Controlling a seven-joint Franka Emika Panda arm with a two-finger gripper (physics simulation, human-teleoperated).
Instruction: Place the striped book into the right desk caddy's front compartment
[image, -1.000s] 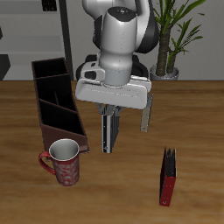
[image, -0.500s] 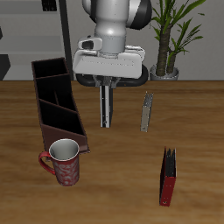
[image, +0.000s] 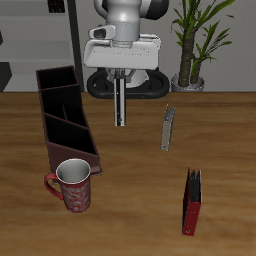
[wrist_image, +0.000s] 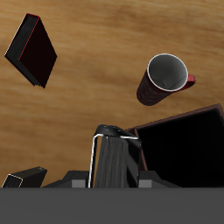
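The right desk caddy (image: 66, 115) sits on the wooden table (image: 220, 130), a long dark reddish-brown box running from back toward the front, split by inner dividers into several sections. From the exterior view, every section I can see into looks dark and bare, though the depths are hard to read. In the wrist view one corner of the caddy (wrist_image: 184, 149) shows as a black hollow with nothing visible inside.

Just beside the caddy's front end stands a red mug (image: 72, 185) with a handle; its inside looks pale grey and holds nothing I can make out (wrist_image: 164, 77).

The gripper (image: 120, 88) hangs above the table, beside the caddy and clear of it, clamped on the striped book (image: 120, 103). The book hangs upright from the fingers, off the table surface, its lower end free in the air. In the wrist view its striped edge (wrist_image: 112, 162) sits between the fingers.

Farther off, a thin grey-olive book (image: 167, 128) stands on the table, and a red-and-black book (image: 191, 201) stands nearer the front edge. A potted plant (image: 196, 45) stands at the back.
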